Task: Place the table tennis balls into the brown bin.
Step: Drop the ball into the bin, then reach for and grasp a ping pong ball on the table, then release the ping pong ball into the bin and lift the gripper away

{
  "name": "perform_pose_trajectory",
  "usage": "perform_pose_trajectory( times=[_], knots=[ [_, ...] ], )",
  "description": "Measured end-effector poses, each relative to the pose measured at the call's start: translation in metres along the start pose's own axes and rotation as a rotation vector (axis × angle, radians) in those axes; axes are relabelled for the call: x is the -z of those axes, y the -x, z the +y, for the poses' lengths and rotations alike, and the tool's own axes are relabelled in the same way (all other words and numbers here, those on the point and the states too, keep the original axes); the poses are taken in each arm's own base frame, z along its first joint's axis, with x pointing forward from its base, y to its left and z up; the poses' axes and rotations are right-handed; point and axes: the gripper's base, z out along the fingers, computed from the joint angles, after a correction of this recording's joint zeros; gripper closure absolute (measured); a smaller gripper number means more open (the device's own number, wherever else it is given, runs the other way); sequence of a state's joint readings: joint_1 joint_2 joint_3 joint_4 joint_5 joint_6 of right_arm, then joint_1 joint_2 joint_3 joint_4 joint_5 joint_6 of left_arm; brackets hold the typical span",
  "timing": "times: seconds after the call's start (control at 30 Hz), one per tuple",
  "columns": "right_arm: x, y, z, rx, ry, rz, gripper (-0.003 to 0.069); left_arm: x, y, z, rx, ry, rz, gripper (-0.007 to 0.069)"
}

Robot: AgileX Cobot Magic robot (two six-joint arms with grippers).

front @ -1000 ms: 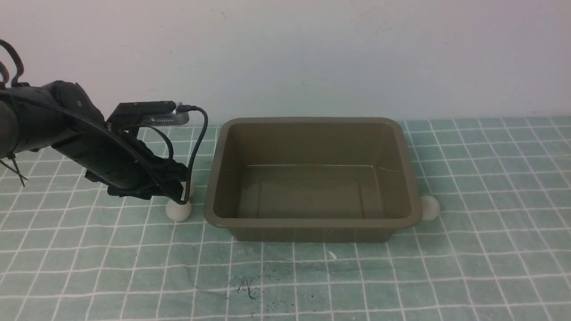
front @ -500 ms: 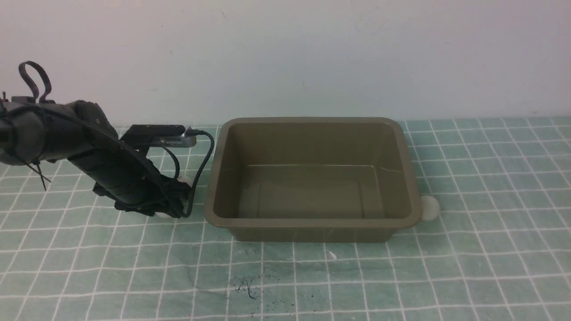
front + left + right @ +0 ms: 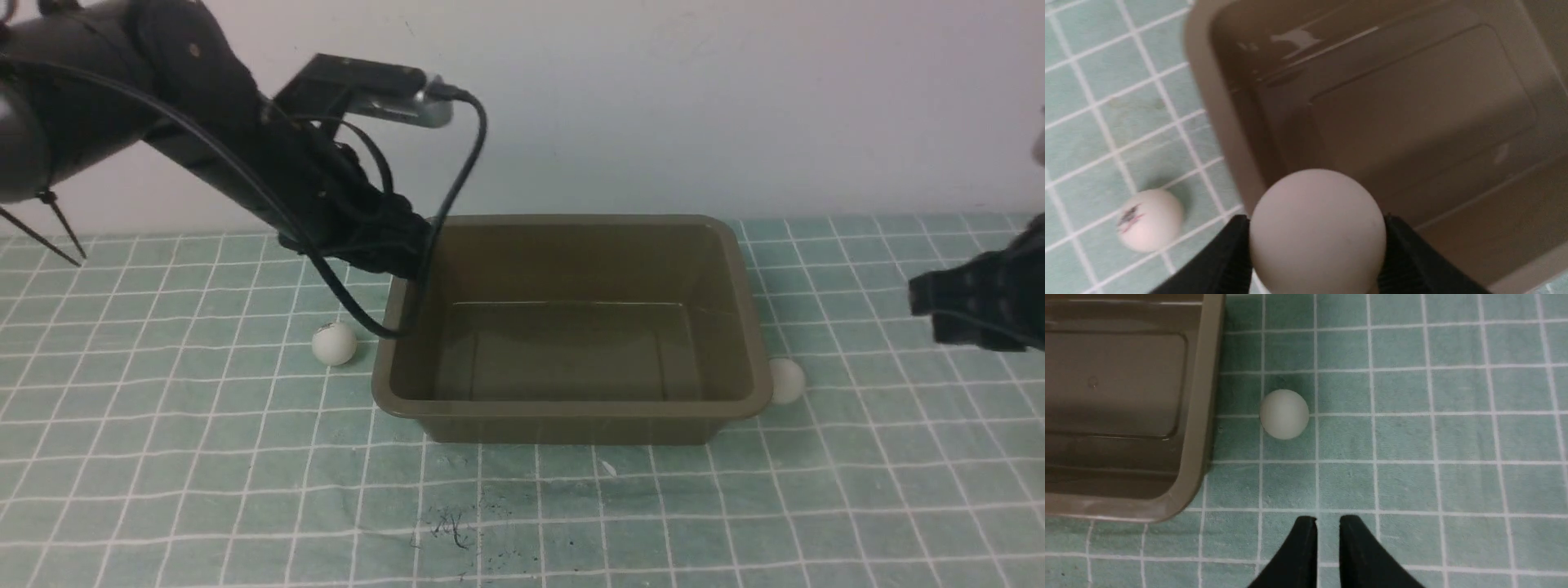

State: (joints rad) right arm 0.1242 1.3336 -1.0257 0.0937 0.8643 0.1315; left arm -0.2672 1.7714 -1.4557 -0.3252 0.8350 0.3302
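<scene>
- the left tool [image 3: 1318, 241] grips a white ball [image 3: 1318, 232] above the brown bin's [image 3: 571, 408] left rim.
- the right tool [image 3: 1327, 520] is slightly parted, holding nothing.
- a second ball [image 3: 334, 344] sits left of the bin on the bench [image 3: 245, 490]; a third [image 3: 787, 381] lies just beside its right side.

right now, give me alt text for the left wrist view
A white ball is gripped between the left gripper's fingers, over the near edge of a brown bin with none visible inside; a second ball with a dark mark sits beside the bin on a green gridded surface.
</scene>
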Motion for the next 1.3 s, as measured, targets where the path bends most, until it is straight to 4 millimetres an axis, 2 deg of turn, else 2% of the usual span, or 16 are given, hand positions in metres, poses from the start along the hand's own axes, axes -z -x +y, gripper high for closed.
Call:
perform_pose_trajectory(
  times=[0.1,0.13,0.17,0.27,0.33,0.43,0.53,0.57,0.6,0.7,0.77,0.8,0.9,1.07,1.2,1.3],
  knots=[
    [-0.032,0.014,0.005,0.003,0.047,0.044,0.0467,-0.022,-0.003,-0.015,-0.031,-0.029,0.051,0.0233],
    [-0.053,0.02,0.007,-0.001,0.07,0.081,0.0398,-0.034,-0.005,-0.018,-0.039,-0.039,0.079,0.0169],
    [-0.061,0.023,0.009,0.002,0.081,0.092,0.0354,-0.039,-0.005,-0.019,-0.041,-0.042,0.088,0.0125],
    [-0.093,0.031,0.011,-0.008,0.097,0.143,0.023,-0.037,0.002,-0.016,-0.021,-0.038,0.081,0.0043],
    [-0.109,0.033,0.01,-0.012,0.096,0.168,0.0177,-0.027,0.01,-0.008,0.005,-0.018,0.064,0.0045],
    [-0.137,0.034,0.009,-0.021,0.089,0.215,0.0121,0.004,0.023,0.021,0.08,0.059,0.017,0.0145],
    [-0.16,0.032,0.008,-0.036,0.087,0.253,0.0108,0.033,0.023,0.062,0.172,0.154,-0.008,0.0372],
    [-0.164,0.032,0.008,-0.039,0.088,0.26,0.0106,0.035,0.022,0.068,0.185,0.163,-0.007,0.0407],
    [-0.173,0.031,0.008,-0.048,0.09,0.27,0.0106,0.042,0.017,0.086,0.227,0.187,0.001,0.0527],
    [-0.191,0.026,0.007,-0.067,0.09,0.298,0.0143,0.045,0.003,0.115,0.308,0.2,0.043,0.0612],
    [-0.197,0.022,0.006,-0.067,0.086,0.322,0.0253,0.04,-0.002,0.125,0.335,0.192,0.073,0.0622],
    [-0.197,0.021,0.005,-0.061,0.082,0.329,0.0316,0.036,-0.005,0.128,0.33,0.182,0.094,0.0622],
    [-0.187,0.026,0.001,-0.039,0.06,0.315,0.0297,0.022,-0.009,0.131,0.298,0.15,0.139,0.0592],
    [-0.125,0.051,-0.004,-0.068,0.064,0.183,0.0297,-0.014,-0.012,0.126,0.248,0.07,0.207,0.0396],
    [-0.085,0.061,0.024,0.002,0.157,0.059,0.0297,-0.045,-0.012,0.116,0.207,0.046,0.236,0.02],
    [-0.08,0.063,0.05,0.09,0.234,0.01,0.0297,-0.062,-0.012,0.112,0.19,0.044,0.236,0.011]
  ],
)
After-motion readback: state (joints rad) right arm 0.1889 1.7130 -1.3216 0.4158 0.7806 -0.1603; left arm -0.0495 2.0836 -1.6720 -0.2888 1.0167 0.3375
